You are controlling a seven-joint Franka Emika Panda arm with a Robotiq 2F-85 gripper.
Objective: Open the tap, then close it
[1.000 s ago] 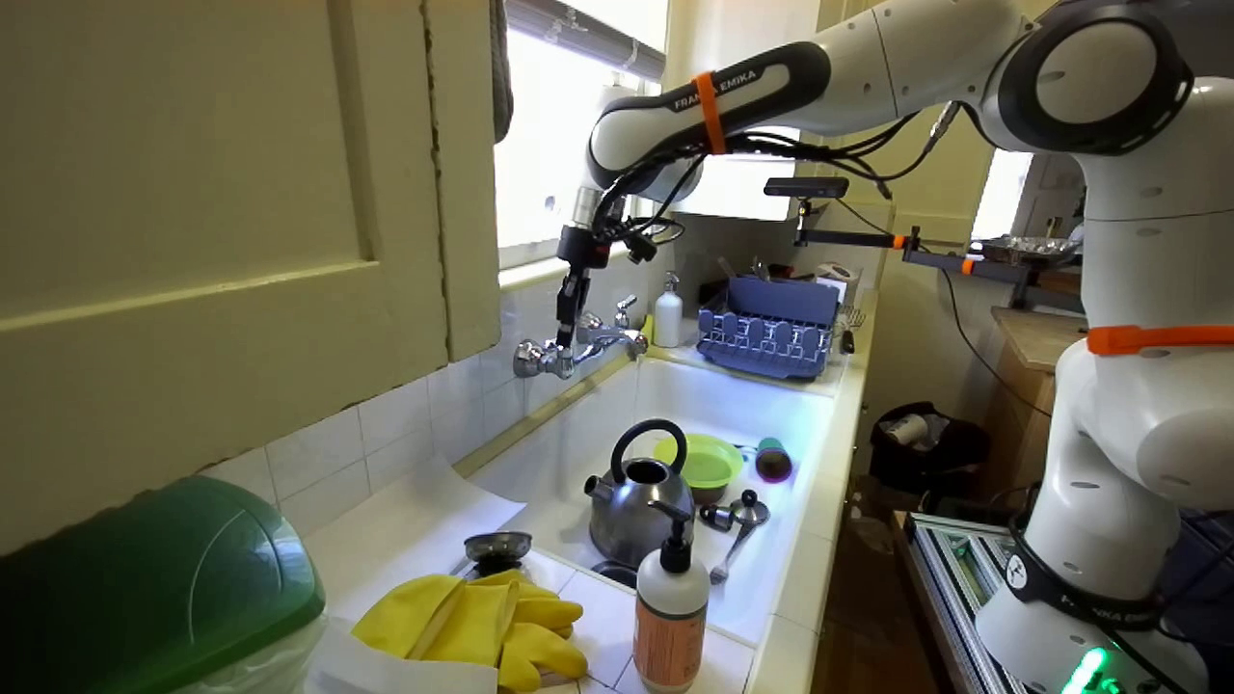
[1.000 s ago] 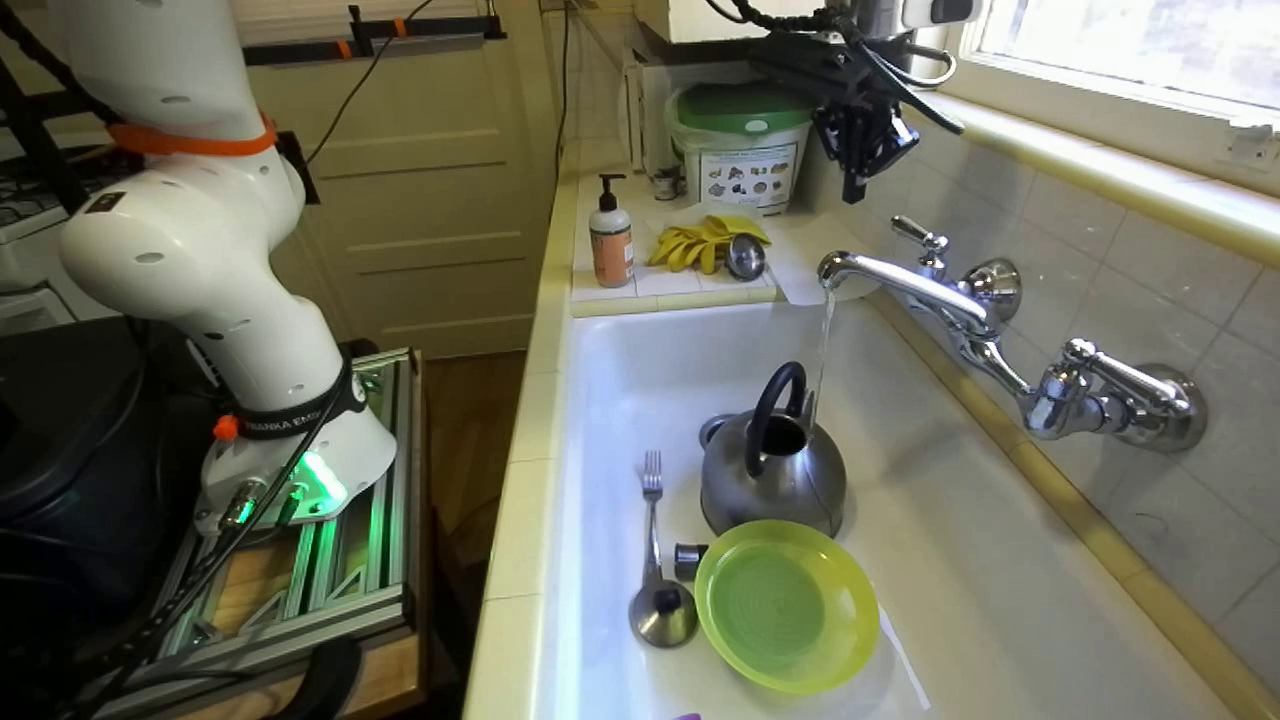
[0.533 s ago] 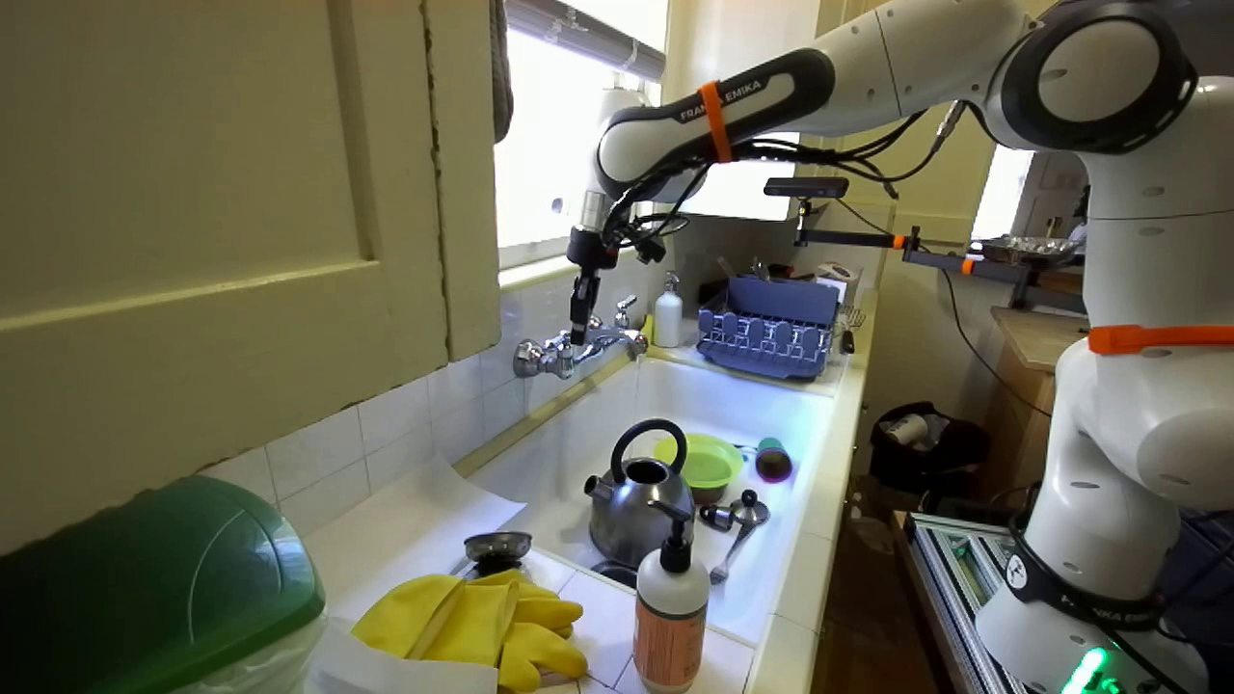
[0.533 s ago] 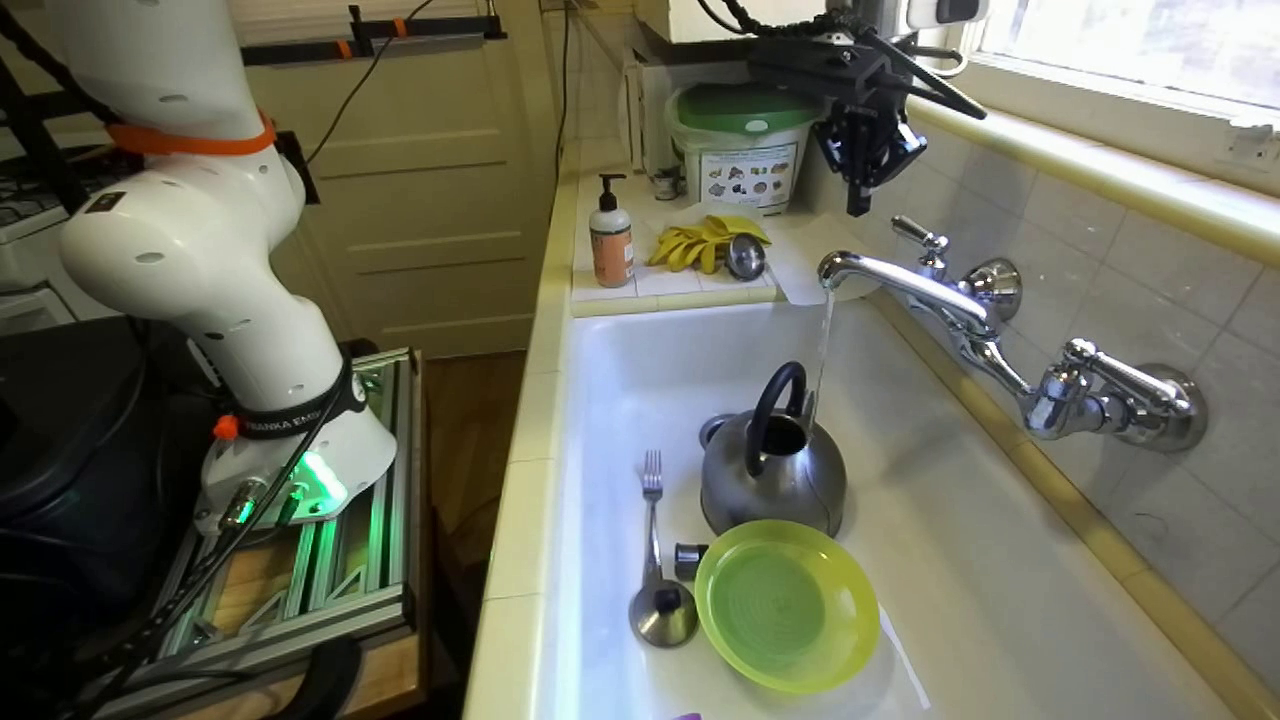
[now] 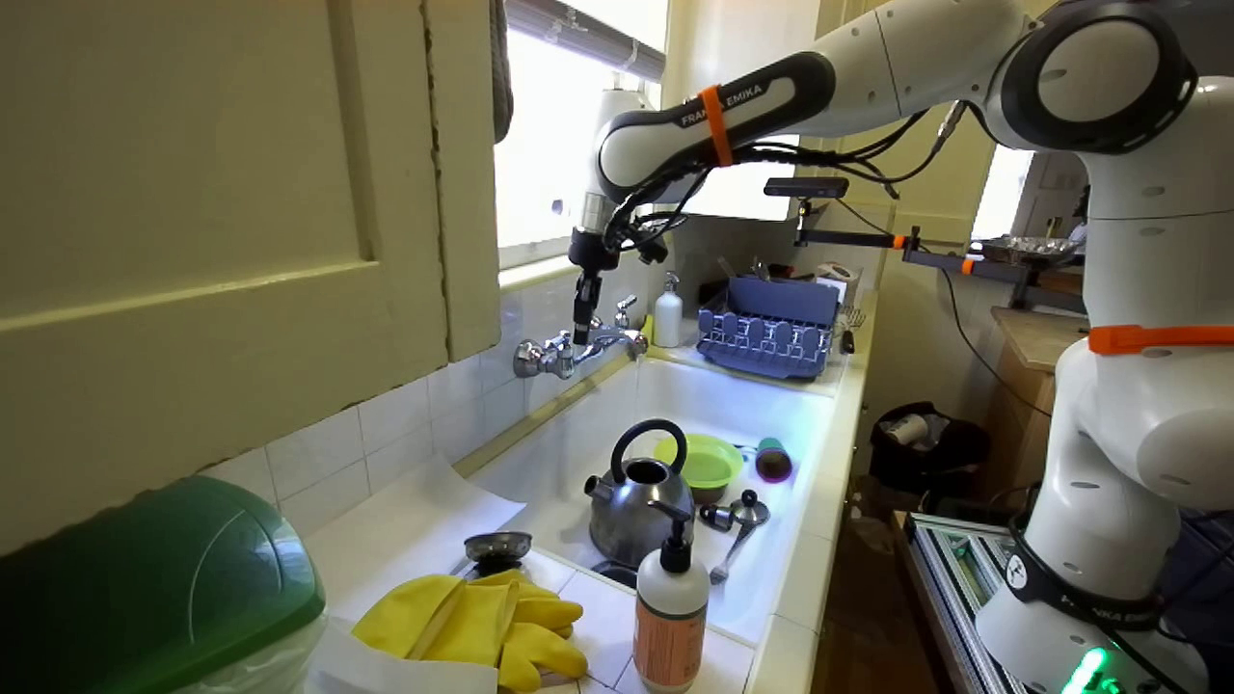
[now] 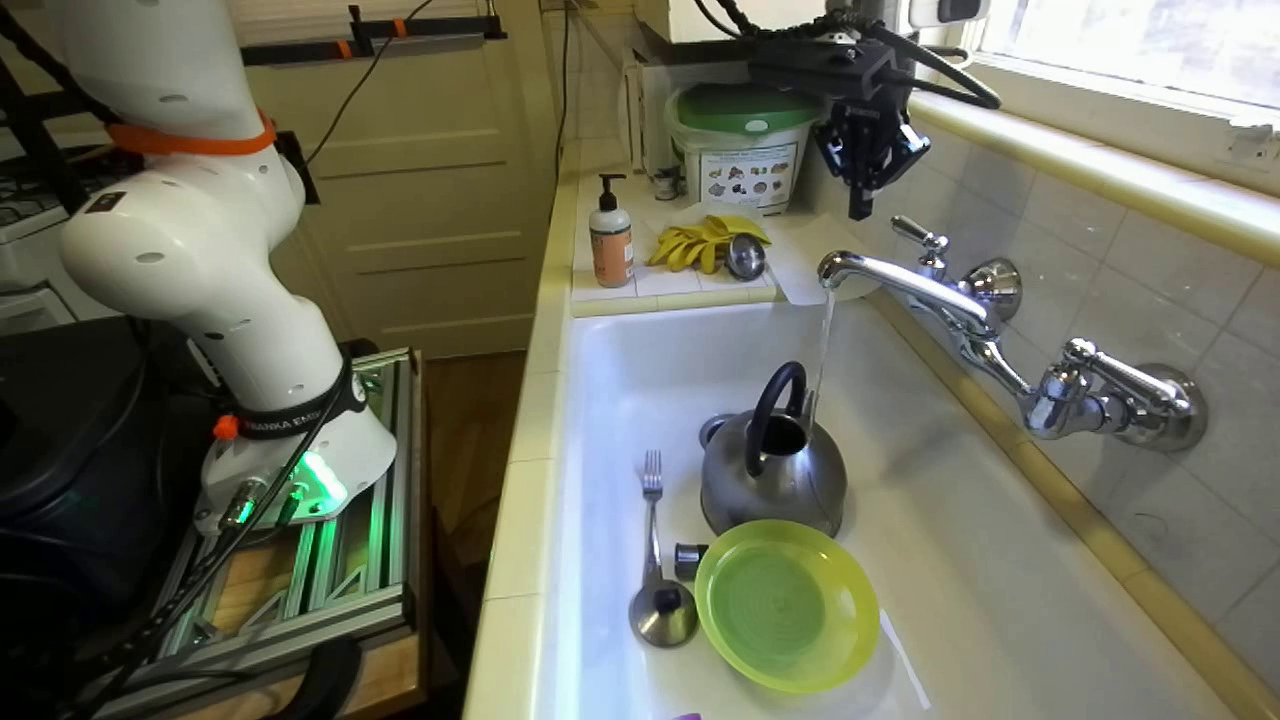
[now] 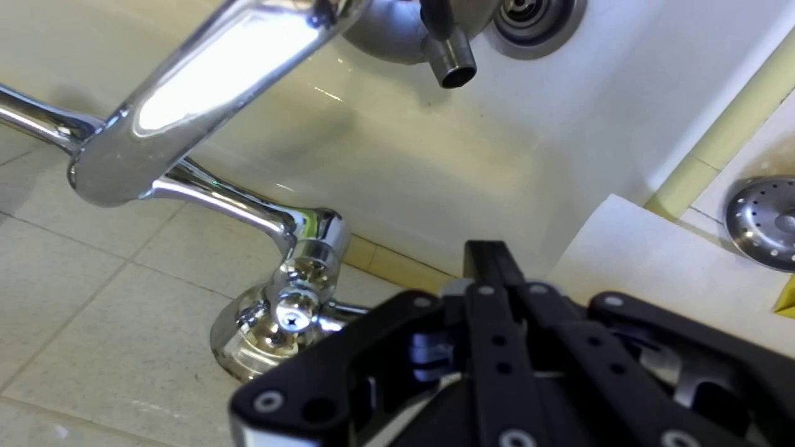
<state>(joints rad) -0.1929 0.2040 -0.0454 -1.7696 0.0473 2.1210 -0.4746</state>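
Observation:
The chrome tap (image 6: 905, 283) is on the tiled wall above the sink and also shows in an exterior view (image 5: 617, 335). A thin stream of water (image 6: 825, 335) runs from its spout to the kettle. One lever handle (image 6: 915, 234) is at the far side, the other (image 6: 1130, 378) at the near side. My gripper (image 6: 860, 205) is shut and empty, just above and beside the far handle, apart from it. In the wrist view the closed fingertips (image 7: 490, 254) are right of the tap's valve (image 7: 298, 298); my gripper hides part of its handle.
The steel kettle (image 6: 775, 480), a green bowl (image 6: 785, 605) and a fork (image 6: 652, 490) are in the sink. Yellow gloves (image 5: 472, 617), a soap bottle (image 5: 672, 607) and a strainer (image 5: 496, 549) are on the counter. A window ledge (image 6: 1090, 165) borders the wall above.
My gripper has moved along the wall, toward the spout side, and turned slightly; in the last half second it hardly moved. Water runs throughout.

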